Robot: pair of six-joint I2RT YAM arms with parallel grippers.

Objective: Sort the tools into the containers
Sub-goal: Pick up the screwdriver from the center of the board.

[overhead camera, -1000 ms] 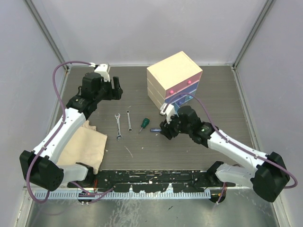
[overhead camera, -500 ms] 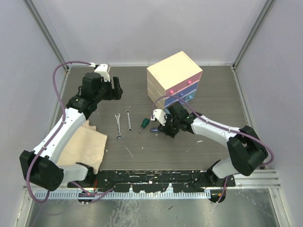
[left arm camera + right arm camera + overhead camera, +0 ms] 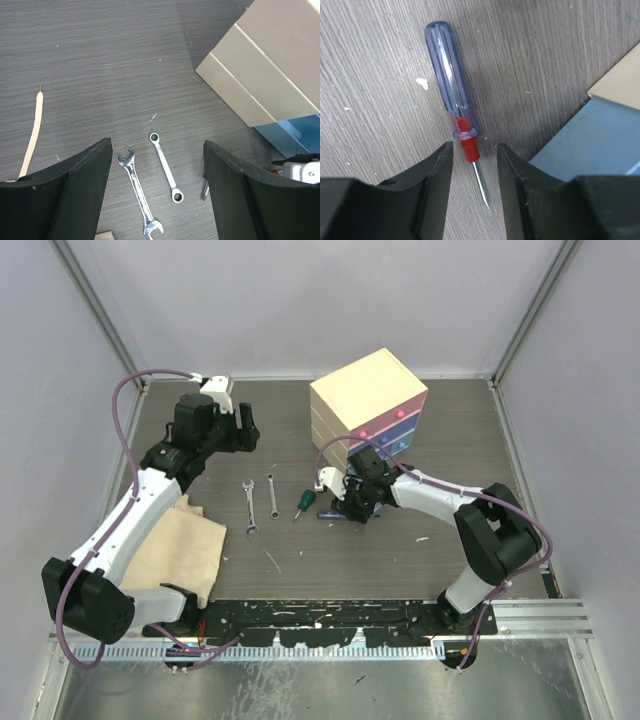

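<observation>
Two jaws of the right gripper [image 3: 473,150], having swung in and narrowed, now straddle without touching the red collar of the clear-blue plastic-handled screwdriver [image 3: 447,75] lying ahead of them, so a pinch seems imminent, the open blue drawer [image 3: 590,145] just beside.

Top view: blue-handled screwdriver [image 3: 325,514] mostly under right gripper [image 3: 350,510], only handle end showing. Blue drawer [image 3: 393,448] partly behind right arm.
Left wrist view: chest [image 3: 270,70] cut by top and right edges. Wooden stick [image 3: 34,125], lower end behind finger [image 3: 60,200] of left gripper [image 3: 157,147]. Cloth [image 3: 102,235]: corner only, at bottom edge. Thin tool shaft [image 3: 204,187] beside other finger, rest hidden, type unclear.
</observation>
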